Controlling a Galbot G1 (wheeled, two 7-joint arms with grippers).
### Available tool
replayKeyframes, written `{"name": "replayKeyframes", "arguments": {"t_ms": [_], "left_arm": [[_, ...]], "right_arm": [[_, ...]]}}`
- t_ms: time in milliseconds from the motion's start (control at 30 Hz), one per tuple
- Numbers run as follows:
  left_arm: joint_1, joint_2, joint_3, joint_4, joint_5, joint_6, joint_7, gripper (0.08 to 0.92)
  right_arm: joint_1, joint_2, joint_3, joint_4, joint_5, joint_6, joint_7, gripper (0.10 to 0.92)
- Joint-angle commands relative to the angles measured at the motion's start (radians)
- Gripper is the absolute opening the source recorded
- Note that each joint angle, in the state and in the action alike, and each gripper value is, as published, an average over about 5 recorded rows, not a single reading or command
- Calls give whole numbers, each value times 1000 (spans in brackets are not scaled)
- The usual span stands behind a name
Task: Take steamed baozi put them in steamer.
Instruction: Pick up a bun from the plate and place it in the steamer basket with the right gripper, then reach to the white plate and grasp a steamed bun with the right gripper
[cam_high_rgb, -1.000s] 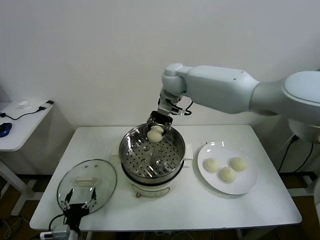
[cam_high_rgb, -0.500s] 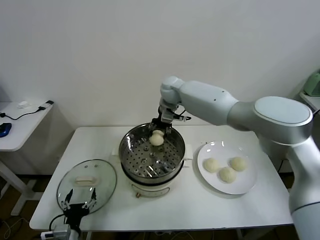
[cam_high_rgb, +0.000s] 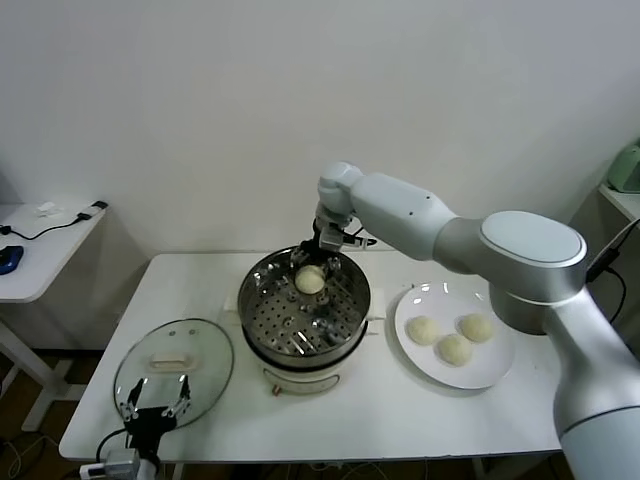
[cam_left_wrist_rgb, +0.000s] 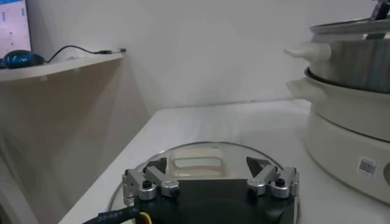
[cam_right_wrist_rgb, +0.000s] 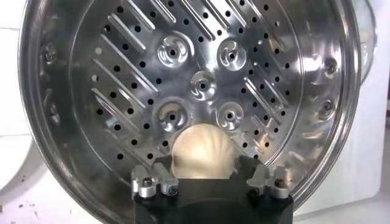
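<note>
One domed smooth baozi (cam_right_wrist_rgb: 202, 151) on perforated steel steamer (cam_high_rgb: 262, 283) tray | right pincer (cam_right_wrist_rgb: 209, 181) wide | left pincer (cam_left_wrist_rgb: 210, 183) wide.

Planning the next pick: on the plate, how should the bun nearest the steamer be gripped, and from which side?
Probably from straight above, fingers closing across the widest part of the dome. The bun sits flat on the plate, smooth and round, so no side edge offers a hold. The other two buns lie close on its far side, so line the fingers up to miss them.
</note>
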Motion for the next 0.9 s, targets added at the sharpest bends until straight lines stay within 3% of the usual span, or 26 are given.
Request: {"name": "replayKeyframes", "arguments": {"t_ms": [33, 267, 400, 667, 900], "left_arm": [[0, -4, 4, 0, 3, 0, -1, 823], [0, -9, 12, -3, 7, 1, 0, 823], [-1, -9, 13, -4, 8, 2, 2, 823], [-6, -6, 15, 4, 9, 2, 4, 823], [-3, -8, 11, -1, 9, 4, 5, 823]], "right_arm": [[105, -74, -40, 123, 212, -2, -28, 820], [366, -252, -247, 238, 621, -113, -188, 823], [522, -403, -484, 348, 801, -282, -210, 823], [672, -688, -806, 625, 774, -734, -101, 823], [503, -828, -761, 794, 835, -1024, 29, 823]]}}
